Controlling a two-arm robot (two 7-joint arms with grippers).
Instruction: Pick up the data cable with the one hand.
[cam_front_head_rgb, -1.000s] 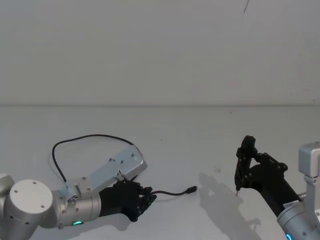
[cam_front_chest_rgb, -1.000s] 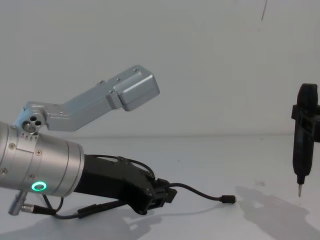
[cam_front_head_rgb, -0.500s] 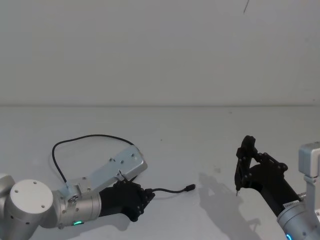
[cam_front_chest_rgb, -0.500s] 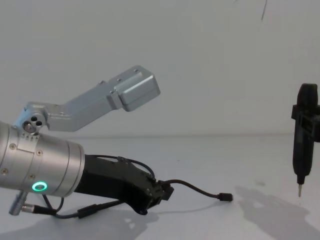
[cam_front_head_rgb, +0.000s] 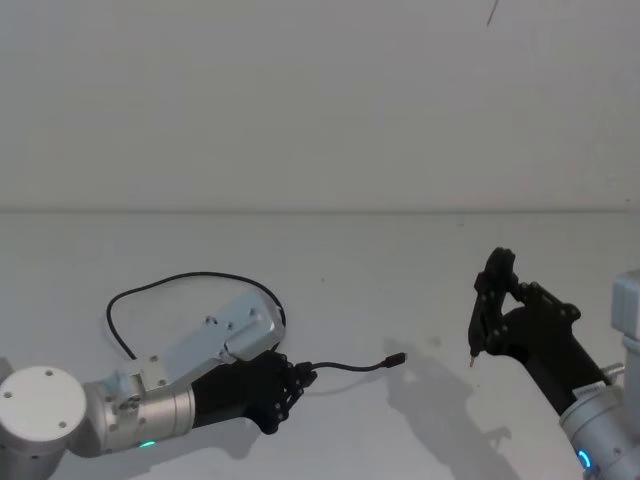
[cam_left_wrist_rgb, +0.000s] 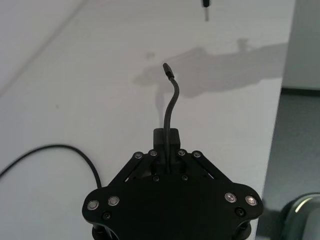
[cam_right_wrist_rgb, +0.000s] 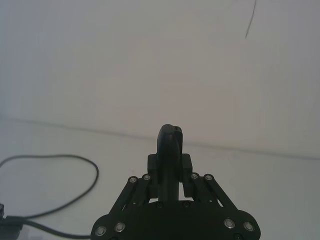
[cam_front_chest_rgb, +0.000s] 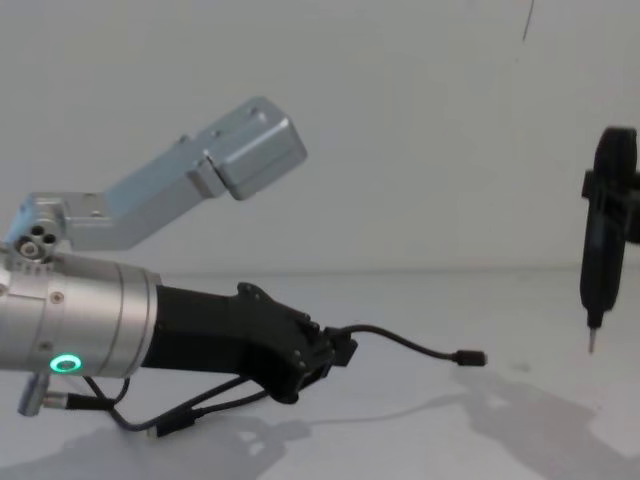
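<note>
One grasp looks made: our left gripper (cam_front_chest_rgb: 337, 353), the black angular plastic hand on a thick silver cylinder with a green glowing ring, has its short fingers pinched narrow on the data cable (cam_front_chest_rgb: 412, 343). This is a long, thin, flexible black cord, and the fingers hold it close behind one small black plug. Ahead of the fingertips a short length of cord arches outward, and its plug (cam_front_chest_rgb: 468, 357) hangs clear of the white tabletop (cam_front_head_rgb: 350, 270), with a shadow beneath it. Behind the gripper the rest of the cord trails back in a wide loop that lies on the surface beside the arm.

We judge the task about half done. The hold is taken and the gripped end is up, but most of the cable rests on the table, so raising it is what is left.

Well off to the side of the working gripper, our right gripper (cam_right_wrist_rgb: 170, 182) is rising above the table, closed on a slim black pen-like tool (cam_front_chest_rgb: 603, 230) with a small metal point.
</note>
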